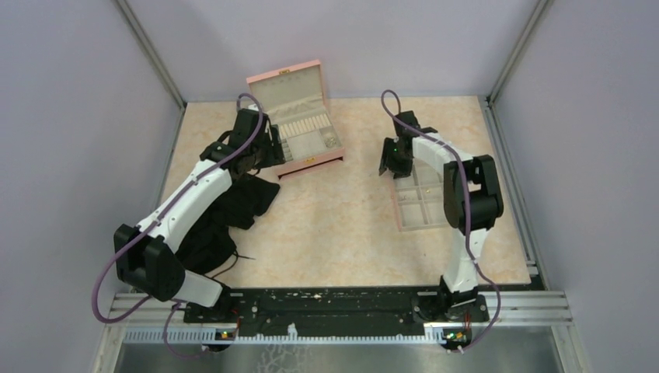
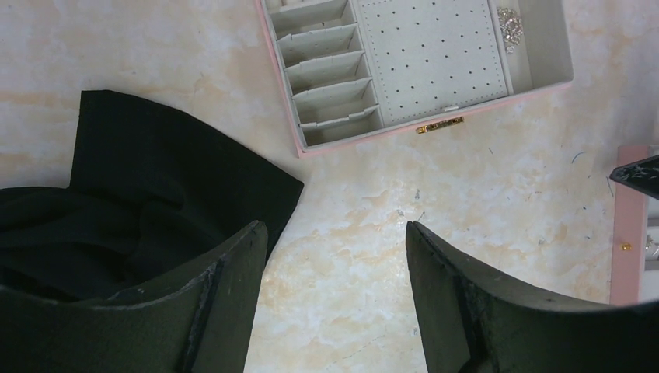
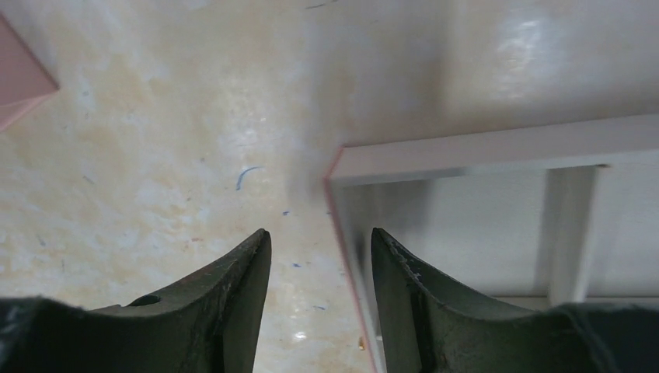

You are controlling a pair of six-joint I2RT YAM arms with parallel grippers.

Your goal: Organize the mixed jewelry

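1 jewelry piece (image 2: 509,23), upper right, left wrist view: likely light, stiff, slippery, fragile; pinch across middle. Left pincer (image 2: 336,233), right pincer (image 3: 320,237): both released, empty.

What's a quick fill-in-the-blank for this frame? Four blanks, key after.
1. The pink box has its lid ____.
2. The cloth beside the left gripper is ____.
3. The compartment tray lies under the ____ arm.
4. A sparkly jewelry piece lies inside the ____.
Missing: open; black; right; box.
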